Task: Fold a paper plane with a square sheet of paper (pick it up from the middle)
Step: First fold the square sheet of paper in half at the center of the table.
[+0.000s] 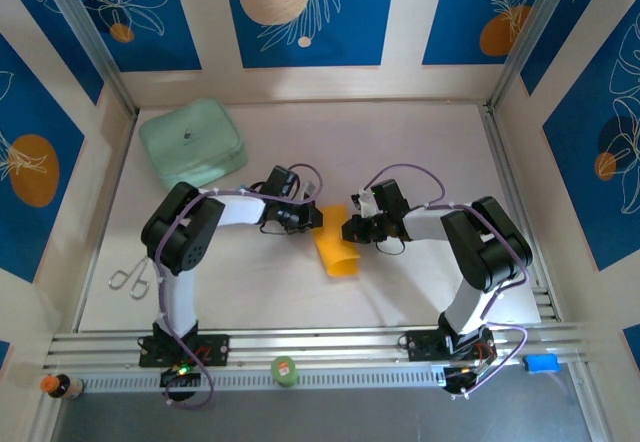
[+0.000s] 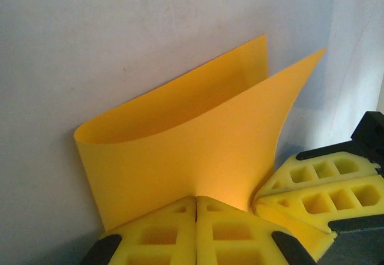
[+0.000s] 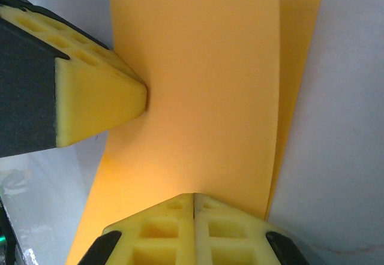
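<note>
Paper [image 1: 338, 252] at mid-table between the two arms, bent over into a loose U with no crease yet and the two free corners out of line. Left gripper [image 1: 312, 219] and right gripper [image 1: 350, 230] both pressed together, each pinching an edge of it, tips just beside each other. Best to hold both pinches firm, slide the layers until corners and edges sit flush, then flatten the bend down against the table [image 1: 420, 162] from middle outward to avoid a skewed fold.
</note>
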Motion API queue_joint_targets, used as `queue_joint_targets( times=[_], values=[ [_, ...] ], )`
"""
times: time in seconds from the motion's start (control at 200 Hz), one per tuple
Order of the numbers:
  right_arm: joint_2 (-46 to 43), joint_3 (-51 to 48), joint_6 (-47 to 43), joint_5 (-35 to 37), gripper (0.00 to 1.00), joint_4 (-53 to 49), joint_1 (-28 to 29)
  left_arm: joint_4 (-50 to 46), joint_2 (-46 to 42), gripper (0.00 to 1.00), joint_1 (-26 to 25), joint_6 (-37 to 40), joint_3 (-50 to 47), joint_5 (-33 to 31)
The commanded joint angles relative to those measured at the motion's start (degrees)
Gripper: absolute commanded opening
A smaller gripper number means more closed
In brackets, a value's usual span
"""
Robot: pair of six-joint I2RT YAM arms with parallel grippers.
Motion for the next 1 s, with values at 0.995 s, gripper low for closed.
queue_joint_targets(
  times=[0.995],
  values=[
    [3.63,0.13,-1.87,5.17,0.00,-5.87,0.58,-4.07,7.79,0.12,6.98,2.67,9.50,-0.34]
  ],
)
